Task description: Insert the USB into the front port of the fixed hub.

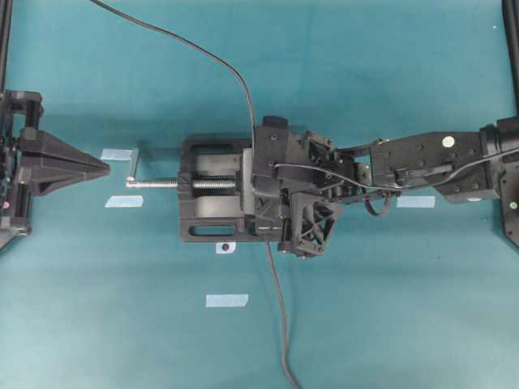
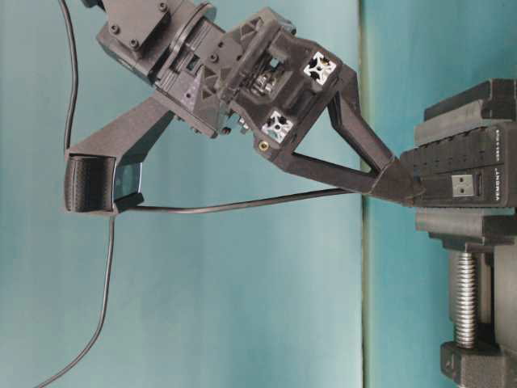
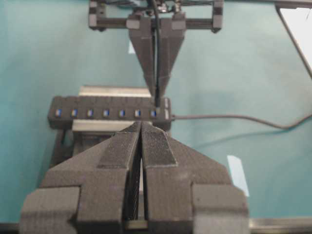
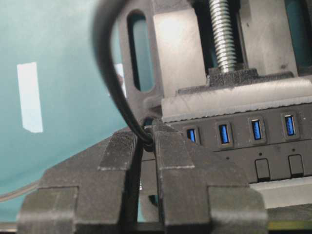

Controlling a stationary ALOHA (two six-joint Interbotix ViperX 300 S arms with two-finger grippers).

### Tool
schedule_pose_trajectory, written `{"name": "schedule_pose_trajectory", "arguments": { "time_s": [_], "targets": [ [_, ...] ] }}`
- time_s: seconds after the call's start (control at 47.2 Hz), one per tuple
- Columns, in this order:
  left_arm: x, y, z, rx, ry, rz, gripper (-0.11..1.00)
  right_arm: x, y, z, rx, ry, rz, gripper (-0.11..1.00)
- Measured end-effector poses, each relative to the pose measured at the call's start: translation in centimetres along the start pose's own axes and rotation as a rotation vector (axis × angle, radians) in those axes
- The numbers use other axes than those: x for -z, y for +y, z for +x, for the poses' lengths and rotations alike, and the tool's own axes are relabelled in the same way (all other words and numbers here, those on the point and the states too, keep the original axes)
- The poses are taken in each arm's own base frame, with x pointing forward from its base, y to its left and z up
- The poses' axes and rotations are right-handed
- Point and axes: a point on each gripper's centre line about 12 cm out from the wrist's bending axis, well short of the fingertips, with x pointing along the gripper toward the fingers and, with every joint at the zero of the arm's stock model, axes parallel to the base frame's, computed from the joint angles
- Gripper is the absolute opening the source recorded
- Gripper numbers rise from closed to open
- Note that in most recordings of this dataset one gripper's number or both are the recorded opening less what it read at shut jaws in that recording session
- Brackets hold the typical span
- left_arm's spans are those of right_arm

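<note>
Vise (image 1: pixel 212 190) sat mid-table, clamping the hub (image 3: pixel 109 113). Right gripper (image 3: pixel 157 95) stood over the hub's end port, fingers clamped on the USB (image 4: pixel 146 134) cable, plug at that port. Left gripper (image 3: pixel 141 127) waited back from the vise, fingers together, empty. Step judged: insertion. Next: press plug straight in, squarely aligned.

Lighting is even and diffuse from above across all four views; the teal matte table surface (image 1: pixel 365 308) shows no hard glare. Soft, short shadows lie beside the black screw vise (image 1: pixel 215 198) in the overhead view. The overhead picture is moderately sharp, corners slightly darker. In the right wrist view the looping thin black cable (image 4: pixel 109 73) and the near black ribbed fingers (image 4: pixel 170 165) are blurred. In the left wrist view a washed-out white patch (image 3: pixel 300 24) sits top right.
</note>
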Motion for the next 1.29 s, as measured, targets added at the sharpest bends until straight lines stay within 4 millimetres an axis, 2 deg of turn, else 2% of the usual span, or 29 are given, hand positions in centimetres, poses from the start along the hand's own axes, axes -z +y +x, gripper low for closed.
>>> {"name": "schedule_pose_trajectory", "arguments": {
  "time_s": [1.291],
  "targets": [
    [0.04,0.00,0.03,0.000,0.003,0.000,0.00,0.71,-0.43,0.77,0.010,0.024,0.047,0.04]
  ]
}}
